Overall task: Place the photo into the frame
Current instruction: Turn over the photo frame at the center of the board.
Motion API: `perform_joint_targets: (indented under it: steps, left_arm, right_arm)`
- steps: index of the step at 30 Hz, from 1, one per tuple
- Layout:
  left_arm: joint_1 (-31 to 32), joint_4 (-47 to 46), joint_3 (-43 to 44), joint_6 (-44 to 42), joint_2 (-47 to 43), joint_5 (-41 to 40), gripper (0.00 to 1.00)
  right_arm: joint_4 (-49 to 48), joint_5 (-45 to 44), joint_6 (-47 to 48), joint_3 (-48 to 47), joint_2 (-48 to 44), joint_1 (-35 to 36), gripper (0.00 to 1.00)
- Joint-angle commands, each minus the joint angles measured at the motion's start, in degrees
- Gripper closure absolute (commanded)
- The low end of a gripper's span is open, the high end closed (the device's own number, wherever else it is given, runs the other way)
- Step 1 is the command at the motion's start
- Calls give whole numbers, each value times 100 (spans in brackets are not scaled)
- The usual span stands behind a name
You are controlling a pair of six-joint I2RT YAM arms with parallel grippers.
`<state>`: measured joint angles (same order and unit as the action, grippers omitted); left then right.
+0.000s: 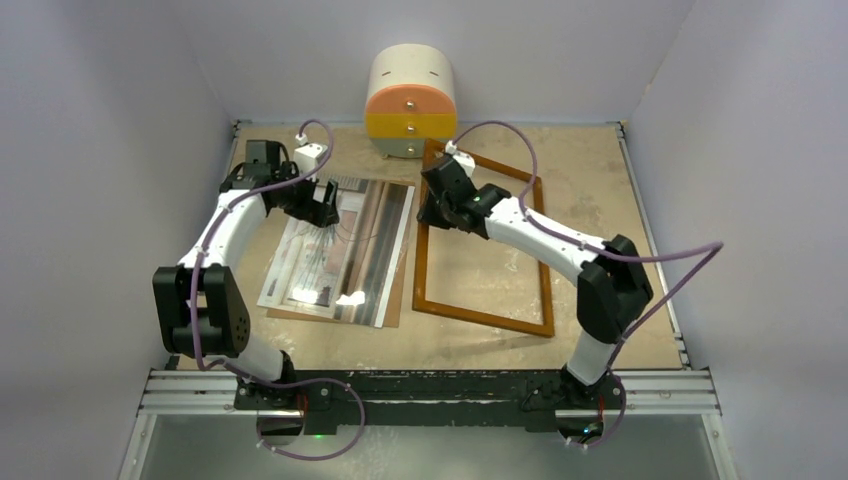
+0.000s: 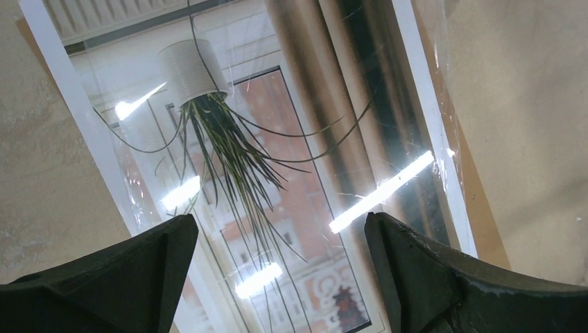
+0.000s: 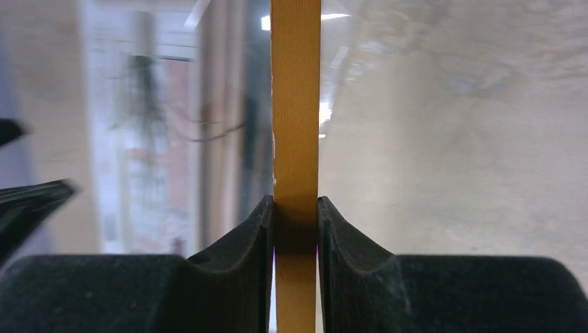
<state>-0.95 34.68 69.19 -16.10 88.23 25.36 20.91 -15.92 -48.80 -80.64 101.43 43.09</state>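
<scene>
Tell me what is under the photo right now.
A brown backing board, showing only as strips beside the photo at its right and near edges. The rest is hidden beneath the print.

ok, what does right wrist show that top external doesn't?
Only right wrist: the right fingers pinching the frame rail, both pads on the wood. Only top external: the photo lying on a brown board. Both: the frame with the photo beside it.
</scene>
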Motion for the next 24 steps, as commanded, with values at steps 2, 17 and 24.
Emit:
perform_joint_targets:
  steps: [2,17,24]
  left_arm:
    - [31,254,445,16,-227,424,0]
    - [208,601,1077,210,-521,921,0]
    - [531,546,1436,514,-622,969,0]
  right_arm:
    - [-200,819,-639,-666,-663,41,100]
    - [-1433,2271,-2005,-862,-1227,41,100]
    - [-1880,2515,-2371,-710,-1432,22,100]
